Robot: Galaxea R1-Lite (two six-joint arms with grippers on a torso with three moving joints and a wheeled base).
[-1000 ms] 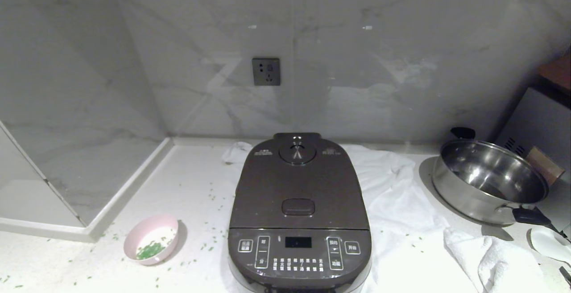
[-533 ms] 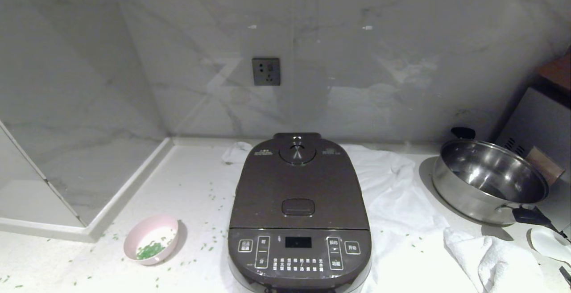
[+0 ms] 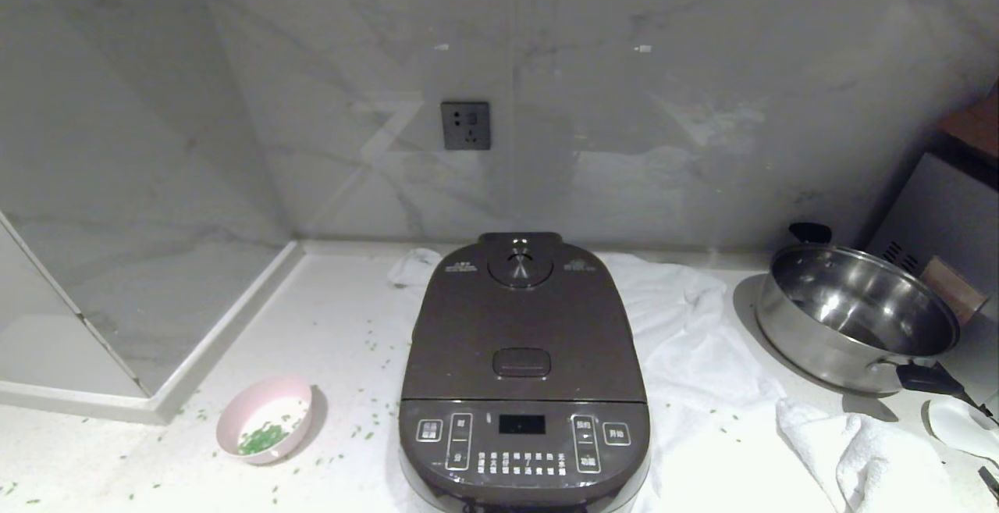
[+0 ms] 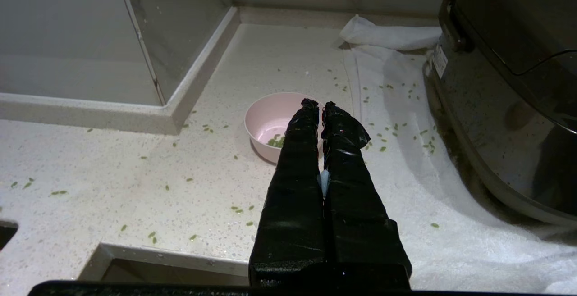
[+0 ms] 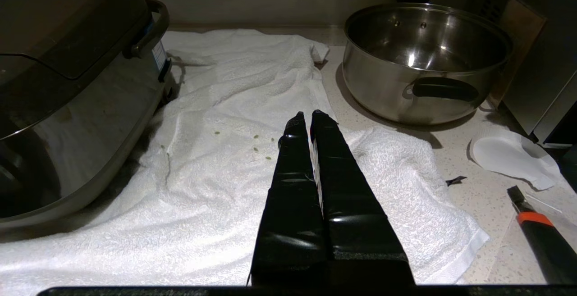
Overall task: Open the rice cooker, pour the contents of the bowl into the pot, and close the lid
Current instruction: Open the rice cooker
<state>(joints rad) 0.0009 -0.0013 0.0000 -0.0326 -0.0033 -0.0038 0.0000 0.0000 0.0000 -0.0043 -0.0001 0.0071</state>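
Left gripper [image 4: 318, 104]: high over the surface, jaws pressed together, empty, aimed toward the bowl [image 4: 270, 122].
Right gripper [image 5: 311, 115]: above the white towel [image 5: 234, 170], jaws together, holding nothing.
Rice cooker [image 3: 523, 372]: centre of the surface, lid [image 3: 521, 325] down; white Chinese labels on its buttons, too small to read.
Bowl: left of the cooker, a few green grains [image 3: 261, 439] inside, more scattered around.
Surface [image 3: 328, 325]: pale speckled stone.
Room: marble wall with socket [image 3: 465, 125]; steel pan [image 3: 855, 314] at right.

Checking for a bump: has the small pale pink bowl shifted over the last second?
No. The small pale pink bowl keeps its spot beside the dark brown-grey rice cooker.
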